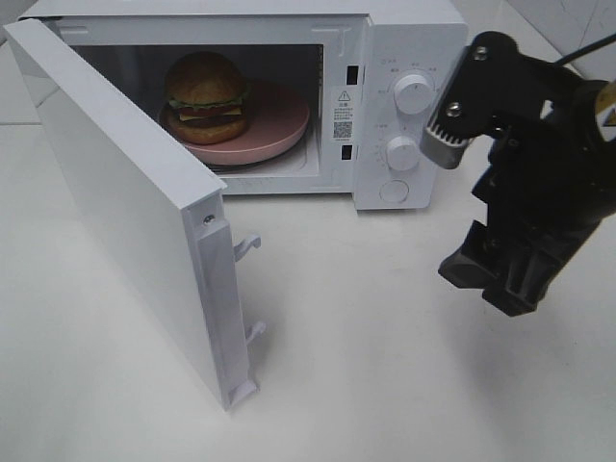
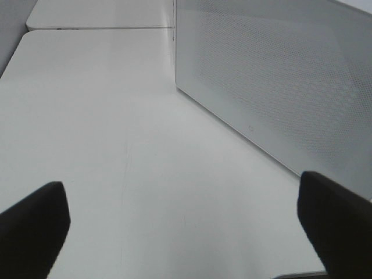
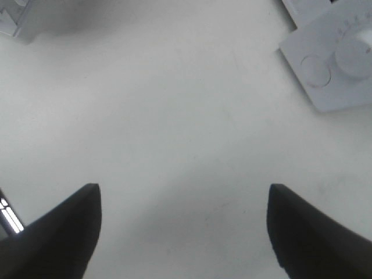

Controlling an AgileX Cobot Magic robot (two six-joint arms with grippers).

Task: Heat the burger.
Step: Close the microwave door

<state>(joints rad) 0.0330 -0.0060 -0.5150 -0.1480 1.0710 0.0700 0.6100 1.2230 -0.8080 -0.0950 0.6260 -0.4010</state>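
The burger [image 1: 205,96], with a golden-brown bun, lettuce, cheese and dark patty, sits on a pink plate [image 1: 279,120] inside the white microwave [image 1: 404,38]. The microwave door [image 1: 115,202] stands wide open towards the front left. My right gripper [image 1: 496,284] hangs open and empty above the table, in front of the control panel; its wrist view [image 3: 183,189] shows both fingers wide apart over bare table. My left gripper [image 2: 181,183] is open and empty, low over the table beside the door's outer face [image 2: 279,81]. It does not show in the exterior view.
The control panel [image 1: 399,115] carries two knobs and a round button; its corner shows in the right wrist view [image 3: 325,64]. The door's latch hooks [image 1: 248,245] stick out from its free edge. White table [image 1: 385,366] spreads in front.
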